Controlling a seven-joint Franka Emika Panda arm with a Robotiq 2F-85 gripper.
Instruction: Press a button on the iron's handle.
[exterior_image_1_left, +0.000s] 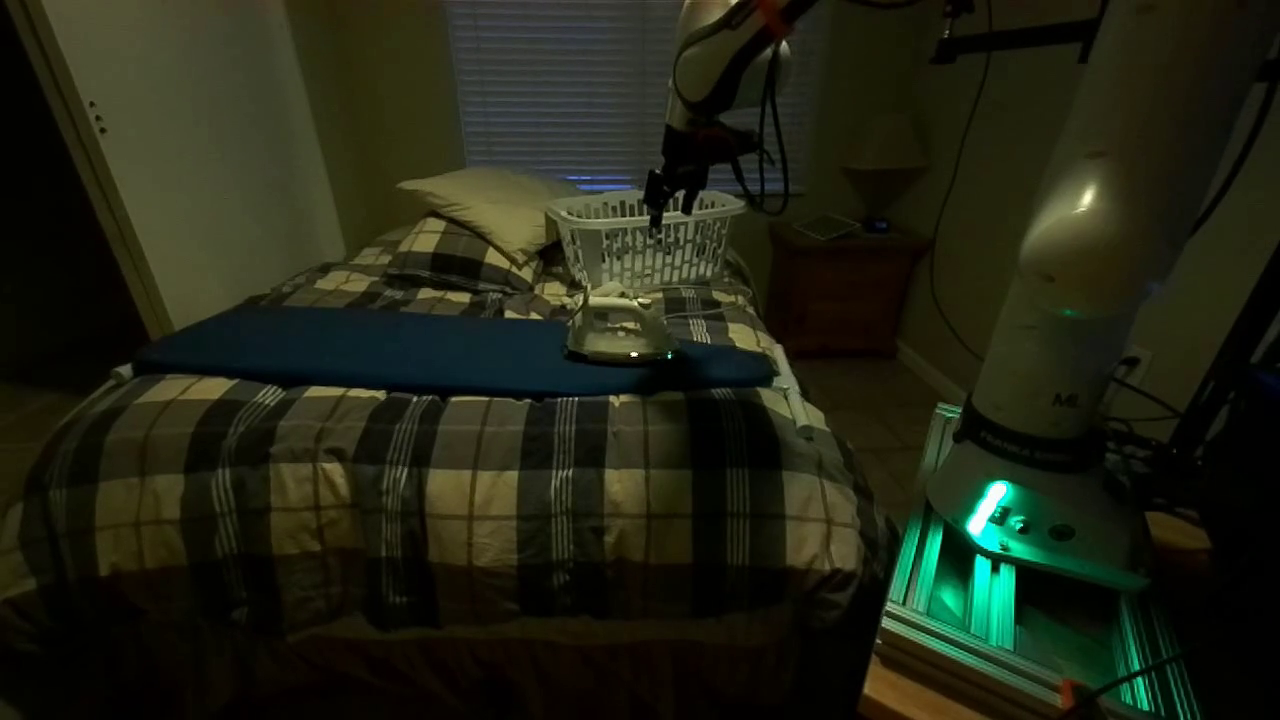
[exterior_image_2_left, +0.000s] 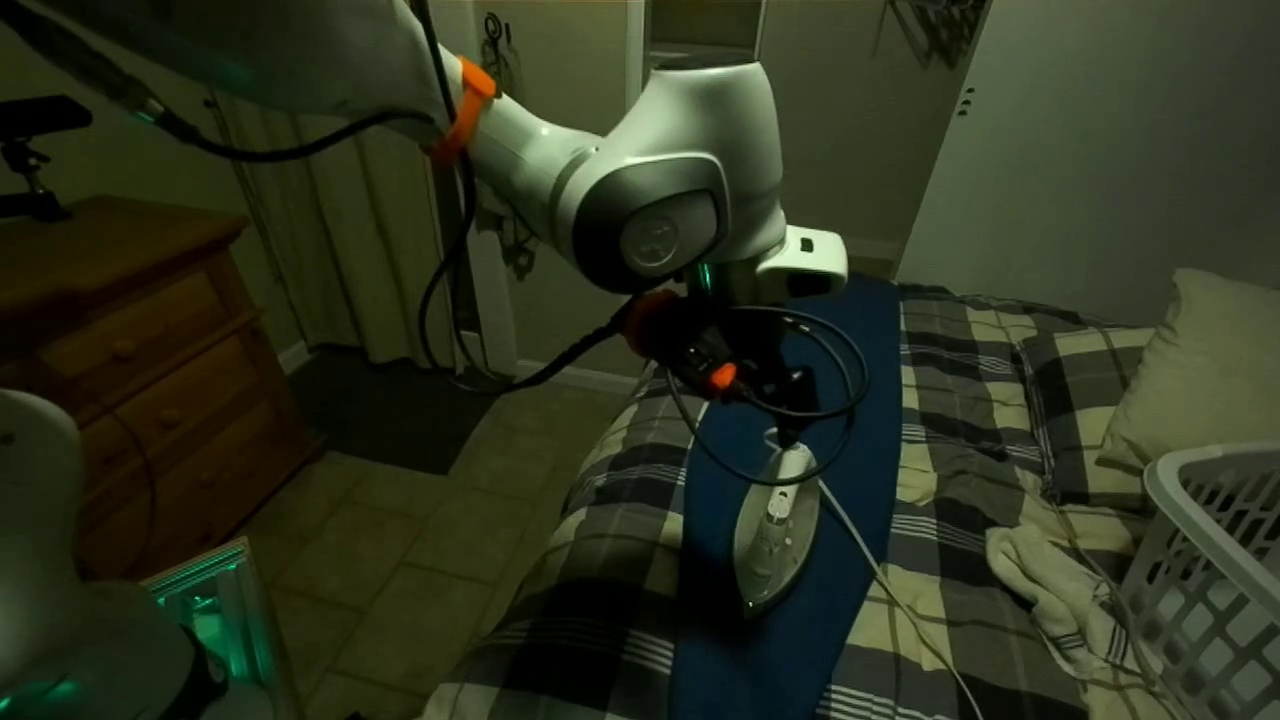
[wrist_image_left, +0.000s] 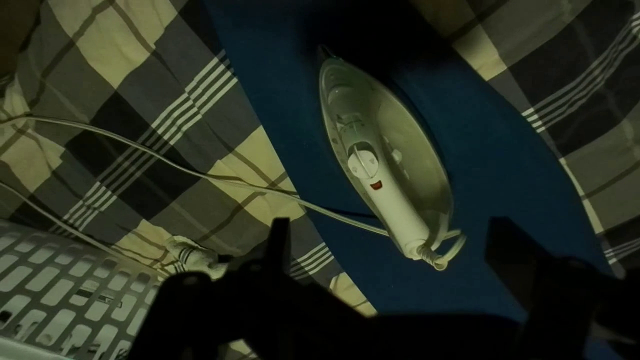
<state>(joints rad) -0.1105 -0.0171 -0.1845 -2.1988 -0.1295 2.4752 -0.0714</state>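
The iron (wrist_image_left: 425, 145) is pale grey-white and stands flat on the blue ironing board. It also shows in both exterior views (exterior_image_1_left: 625, 345) (exterior_image_2_left: 770, 560). Its handle (wrist_image_left: 397, 210) runs along the top. In the wrist view a round white control (wrist_image_left: 363, 164) with a ridge sits near the handle's front, with a small red mark (wrist_image_left: 376, 185) behind it. My gripper (wrist_image_left: 390, 222) is open and empty, its fingers wide apart. In the exterior views the gripper (exterior_image_1_left: 672, 208) (exterior_image_2_left: 790, 425) hangs above the iron, apart from it. No contact shows.
The blue ironing board (exterior_image_1_left: 400, 345) lies across a plaid bed (exterior_image_1_left: 480, 480). A white laundry basket (exterior_image_1_left: 645, 250) stands near the iron. The white cord (wrist_image_left: 240, 184) runs from the handle's rear over the bed. Pillows (exterior_image_1_left: 490, 205) and a white cloth (exterior_image_2_left: 1050, 585) lie nearby. The room is dim.
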